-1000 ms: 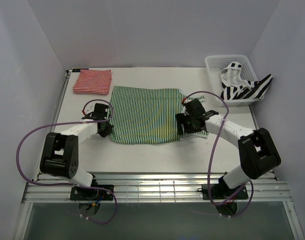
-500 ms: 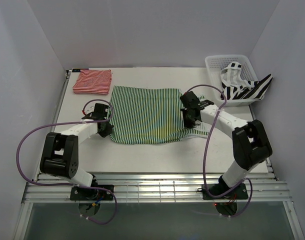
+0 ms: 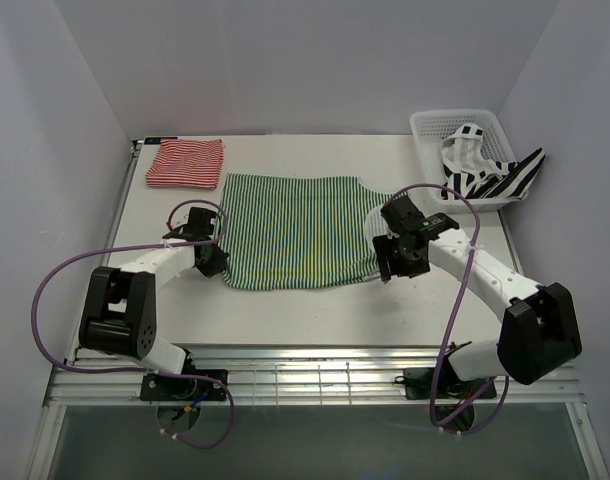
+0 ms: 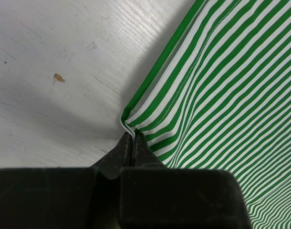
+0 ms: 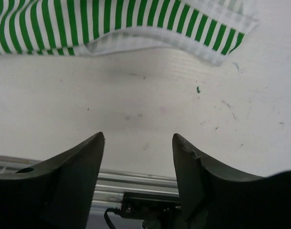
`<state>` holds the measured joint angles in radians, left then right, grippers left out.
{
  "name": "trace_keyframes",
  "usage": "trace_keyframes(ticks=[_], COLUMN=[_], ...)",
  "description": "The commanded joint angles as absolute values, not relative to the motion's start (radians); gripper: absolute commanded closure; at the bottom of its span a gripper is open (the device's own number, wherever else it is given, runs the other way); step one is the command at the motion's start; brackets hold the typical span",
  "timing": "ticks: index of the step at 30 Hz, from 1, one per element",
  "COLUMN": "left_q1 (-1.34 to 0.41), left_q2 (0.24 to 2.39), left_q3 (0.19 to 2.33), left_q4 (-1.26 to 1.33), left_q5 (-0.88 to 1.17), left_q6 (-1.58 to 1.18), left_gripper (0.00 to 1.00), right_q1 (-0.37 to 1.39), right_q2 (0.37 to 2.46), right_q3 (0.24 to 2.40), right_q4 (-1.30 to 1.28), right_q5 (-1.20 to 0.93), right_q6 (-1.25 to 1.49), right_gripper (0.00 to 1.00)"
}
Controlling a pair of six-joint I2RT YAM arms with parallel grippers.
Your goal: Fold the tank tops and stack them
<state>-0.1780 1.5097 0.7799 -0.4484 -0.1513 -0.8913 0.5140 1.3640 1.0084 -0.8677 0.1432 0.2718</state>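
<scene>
The green-and-white tank top lies spread flat in the middle of the table. My left gripper is shut on its near left corner, and the left wrist view shows the hem pinched between the closed tips. My right gripper hangs just off the top's near right corner. It is open and points toward the near edge, with only bare table between its fingers. The top's hem lies beyond the fingertips. The red-and-white tank top lies folded at the back left. The black-and-white tank top hangs over the basket.
A white lattice basket stands at the back right. Purple cables loop above both arms. The metal rails of the near table edge show right behind my right fingers. White walls close in the table on three sides.
My right gripper pinched the top's right edge half a second ago, then let go and swung off the cloth to the near right. The left gripper has kept its hold and place.
</scene>
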Motion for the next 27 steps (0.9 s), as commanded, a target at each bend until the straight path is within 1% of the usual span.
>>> trace_keyframes(ticks=[1,2,3,4,5,7,13,19,21,25,26,27], left_q1=[-0.178,-0.178,-0.178,-0.176,-0.176,-0.176,-0.178,-0.176,-0.176,-0.176,-0.176,-0.176], left_q2=[1.491,1.490,1.488,1.488,1.488,1.491,1.508,1.523,1.523,1.528,1.529,1.531], left_q3=[0.799,0.796,0.795,0.792,0.792,0.787,0.784,0.792,0.790,0.790,0.790,0.792], left_q4=[-0.457,-0.454,-0.453,-0.449,-0.449,-0.449,-0.448,-0.448,-0.446,-0.442,-0.440,-0.442], left_q5=[-0.123,-0.129,-0.133,-0.136,-0.141,-0.143,-0.149,-0.149,-0.152,-0.147,-0.146,-0.146], left_q6=[-0.877,-0.877,-0.877,-0.874,-0.873,-0.874,-0.868,-0.865,-0.864,-0.864,-0.864,-0.862], left_gripper=[1.00,1.00,1.00,1.00,1.00,1.00,1.00,1.00,1.00,1.00,1.00,1.00], right_q1=[0.467,0.441,0.434,0.433,0.434,0.434,0.448,0.448,0.451,0.453,0.453,0.454], right_q2=[1.384,1.399,1.408,1.420,1.451,1.482,1.523,1.598,1.620,1.632,1.640,1.643], right_q3=[1.008,0.980,0.965,0.956,0.951,0.948,0.893,0.952,0.956,0.934,0.928,0.928], right_q4=[-0.703,-0.652,-0.543,-0.504,-0.473,-0.425,-0.286,-0.305,-0.344,-0.341,-0.339,-0.337], right_q5=[0.253,0.230,0.195,0.128,0.108,0.048,-0.012,-0.061,-0.072,-0.095,-0.097,-0.091], right_q6=[0.141,0.103,0.056,-0.045,-0.082,-0.171,-0.265,-0.313,-0.319,-0.301,-0.301,-0.299], right_gripper=[0.30,0.30,0.32,0.35,0.35,0.38,0.38,0.40,0.40,0.40,0.42,0.46])
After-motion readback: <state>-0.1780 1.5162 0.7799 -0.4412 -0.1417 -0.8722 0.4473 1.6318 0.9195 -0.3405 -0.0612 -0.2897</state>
